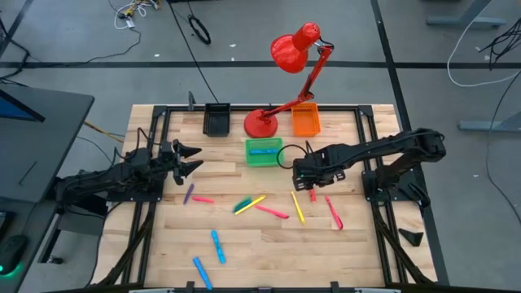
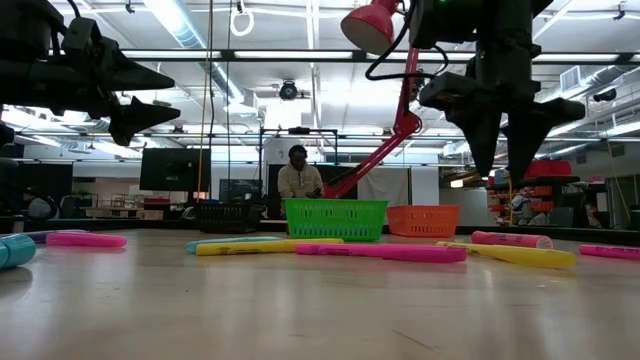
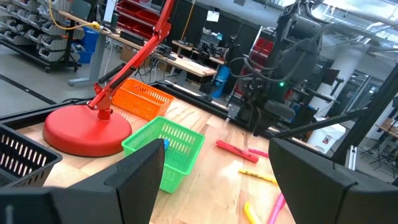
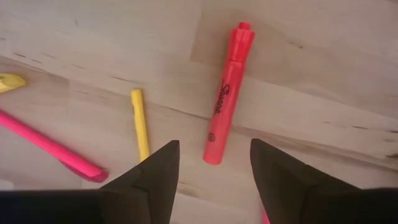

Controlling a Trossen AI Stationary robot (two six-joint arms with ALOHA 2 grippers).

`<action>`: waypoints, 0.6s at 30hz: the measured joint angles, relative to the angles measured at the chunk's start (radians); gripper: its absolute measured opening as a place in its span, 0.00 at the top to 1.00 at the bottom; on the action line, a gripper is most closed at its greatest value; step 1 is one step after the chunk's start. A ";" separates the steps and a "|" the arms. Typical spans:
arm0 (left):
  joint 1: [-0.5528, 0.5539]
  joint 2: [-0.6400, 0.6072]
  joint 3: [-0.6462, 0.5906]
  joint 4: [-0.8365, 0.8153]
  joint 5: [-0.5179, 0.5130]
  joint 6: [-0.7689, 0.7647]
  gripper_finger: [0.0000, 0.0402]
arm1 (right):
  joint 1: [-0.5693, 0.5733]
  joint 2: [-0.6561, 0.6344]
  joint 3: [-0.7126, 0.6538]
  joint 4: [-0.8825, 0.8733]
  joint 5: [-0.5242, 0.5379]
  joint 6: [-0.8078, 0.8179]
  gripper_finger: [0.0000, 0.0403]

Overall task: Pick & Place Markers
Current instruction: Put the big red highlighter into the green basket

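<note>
Several markers lie flat on the wooden table: a red one (image 4: 227,93) (image 1: 312,194), yellow ones (image 4: 140,124) (image 1: 298,207), pink ones (image 1: 271,211) (image 1: 334,213), a purple one (image 1: 189,193) and blue ones (image 1: 218,246). Another blue marker lies in the green bin (image 1: 263,152). My right gripper (image 4: 214,168) (image 1: 305,177) hangs open above the red marker, pointing down, its fingertips over the marker's near end and well clear of the table (image 2: 505,165). My left gripper (image 1: 191,159) (image 2: 140,95) waits open, raised over the table's left part.
A red lamp stands with its base (image 1: 261,124) at the far edge, between the black bin (image 1: 216,119) and the orange bin (image 1: 305,120); its arm leans over the far right. The green bin sits just in front of the base. A person (image 2: 298,175) sits beyond the table.
</note>
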 joint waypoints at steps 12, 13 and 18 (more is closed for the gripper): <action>0.000 0.000 0.000 0.000 0.000 0.000 0.26 | 0.034 0.008 -0.120 0.130 0.000 0.075 0.50; 0.000 0.000 0.000 0.000 0.000 0.000 0.26 | 0.036 0.008 -0.132 0.137 0.000 0.078 0.50; 0.000 0.000 0.000 0.000 0.000 0.000 0.26 | 0.040 0.016 -0.182 0.182 0.001 0.101 0.50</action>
